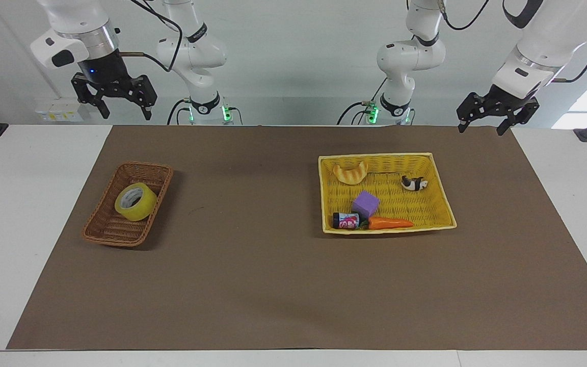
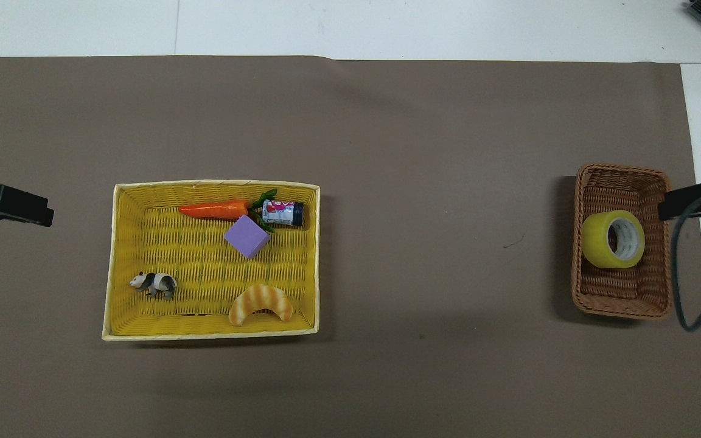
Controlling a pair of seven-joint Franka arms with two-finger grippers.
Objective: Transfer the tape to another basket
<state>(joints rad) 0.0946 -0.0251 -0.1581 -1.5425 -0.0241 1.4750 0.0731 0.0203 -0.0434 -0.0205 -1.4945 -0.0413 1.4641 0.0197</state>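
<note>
Roll of translucent yellow packing tape [image 1: 135, 202] with whitish core sits tilted inside the narrow oblong brown woven wicker basket [image 1: 101, 232], leaning against the wall on the side toward the middle of the counter. That basket is at the right arm's end of the brown mat [image 1: 252, 285] that covers the white counter [image 1: 18, 214].

Right end effector [image 1: 116, 106]: up in the air, over the right end of the counter, clear of the wicker basket, fingers spread wide, holding nothing. In the overhead view only its dark tip shows, at the frame edge just beside the basket rim.

Left end effector [image 1: 483, 122]: hanging over the middle of the mat's side at its own end, fingers wide, empty. Arm waiting.

Large bright yellow rectangular basket [image 1: 438, 176] sits toward the left arm's end, well apart from the wicker one. Contents: striped croissant toy [image 1: 350, 172], small panda figure [image 1: 414, 183], purple cube [image 1: 365, 203], small dark can with pink label [image 1: 345, 220], orange toy carrot [image 1: 389, 223]. Can and carrot lie end to end along the wall farthest from the robots; cube just beside them.
</note>
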